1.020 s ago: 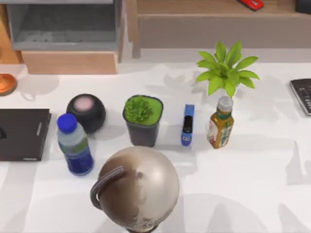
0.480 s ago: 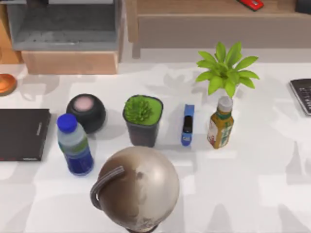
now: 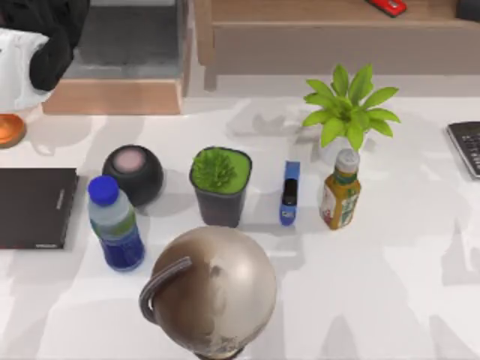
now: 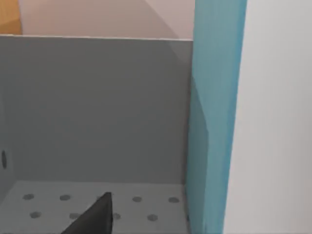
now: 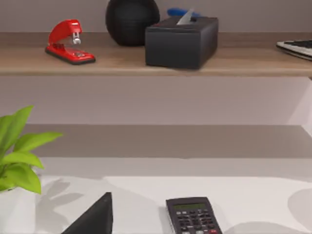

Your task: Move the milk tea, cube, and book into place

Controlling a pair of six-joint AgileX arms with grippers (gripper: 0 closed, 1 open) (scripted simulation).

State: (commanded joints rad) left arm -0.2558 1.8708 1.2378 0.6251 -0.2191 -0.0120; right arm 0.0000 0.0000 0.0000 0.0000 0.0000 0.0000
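Observation:
The milk tea [image 3: 116, 223], a blue-capped bottle with a dark blue label, stands upright at the table's front left. My left gripper [image 3: 37, 54] is at the back left, over the grey cubby [image 3: 127, 37], and is open. In the left wrist view the book's teal cover [image 4: 217, 117] and white page edges stand upright against the cubby's grey inside, with one dark fingertip [image 4: 95, 219] beside them. The right wrist view has one fingertip [image 5: 95, 219] of my open right gripper above the table. The cube is out of view.
A globe [image 3: 210, 292] stands at the front centre. Behind it are a black speaker [image 3: 133, 172], a succulent pot [image 3: 220, 184], a blue stapler [image 3: 289, 193], an amber bottle [image 3: 341, 191] and a leafy plant [image 3: 349, 105]. A thin black book [image 3: 34, 206] lies far left, a calculator [image 3: 466, 146] far right.
My left arm has come into the top view at the back left corner, over the grey cubby. Everything on the table has stayed put.

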